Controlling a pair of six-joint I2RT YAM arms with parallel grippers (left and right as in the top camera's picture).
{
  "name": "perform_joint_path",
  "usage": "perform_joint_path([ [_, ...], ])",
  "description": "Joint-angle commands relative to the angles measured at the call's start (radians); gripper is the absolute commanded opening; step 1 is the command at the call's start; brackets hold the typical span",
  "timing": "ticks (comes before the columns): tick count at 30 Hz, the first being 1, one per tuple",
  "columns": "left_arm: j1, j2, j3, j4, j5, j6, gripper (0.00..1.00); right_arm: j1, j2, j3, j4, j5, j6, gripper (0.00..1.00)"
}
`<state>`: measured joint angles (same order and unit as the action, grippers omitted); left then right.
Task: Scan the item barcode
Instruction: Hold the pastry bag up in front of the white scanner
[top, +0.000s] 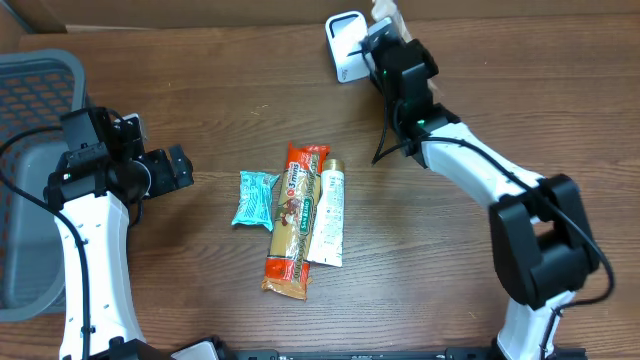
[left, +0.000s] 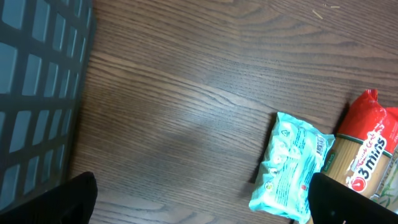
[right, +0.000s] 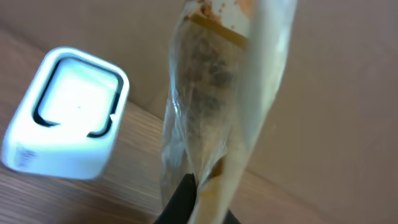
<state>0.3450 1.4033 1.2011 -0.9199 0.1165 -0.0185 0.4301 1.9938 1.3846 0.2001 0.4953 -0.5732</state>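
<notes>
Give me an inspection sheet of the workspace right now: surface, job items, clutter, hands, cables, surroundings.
Surface: brown wood-grain table, no spills seen.
Job's things: white box-shaped barcode scanner at the far edge; clear plastic packet held up beside it; teal plastic packet, orange-red pasta packet and white tube lying side by side mid-table.
Clutter: nothing seen.
Hands: left hand open, empty, above bare table; right hand shut on the clear plastic packet.
Cables: black cable hanging off the right arm; second black cable crossing the basket.
Surroundings: grey mesh basket at the left; brown cardboard wall behind the scanner.
</notes>
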Motion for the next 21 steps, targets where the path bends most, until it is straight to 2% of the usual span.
perform_joint_path([
  [1,0.0,-0.001,0.006,0.003,0.007,0.019,1.0,0.02,0.036,0.021,0.056,0.04,-0.223,0.04],
  [9,0.0,-0.001,0.006,0.002,0.007,0.019,0.99,0.039,0.127,0.021,0.095,0.072,-0.477,0.04],
  [12,0.0,-0.001,0.006,0.002,0.007,0.019,1.0,0.043,0.146,0.021,0.148,0.107,-0.526,0.04],
  [21,0.0,-0.001,0.006,0.002,0.007,0.019,1.0,0.043,0.163,0.021,0.182,0.124,-0.543,0.04],
])
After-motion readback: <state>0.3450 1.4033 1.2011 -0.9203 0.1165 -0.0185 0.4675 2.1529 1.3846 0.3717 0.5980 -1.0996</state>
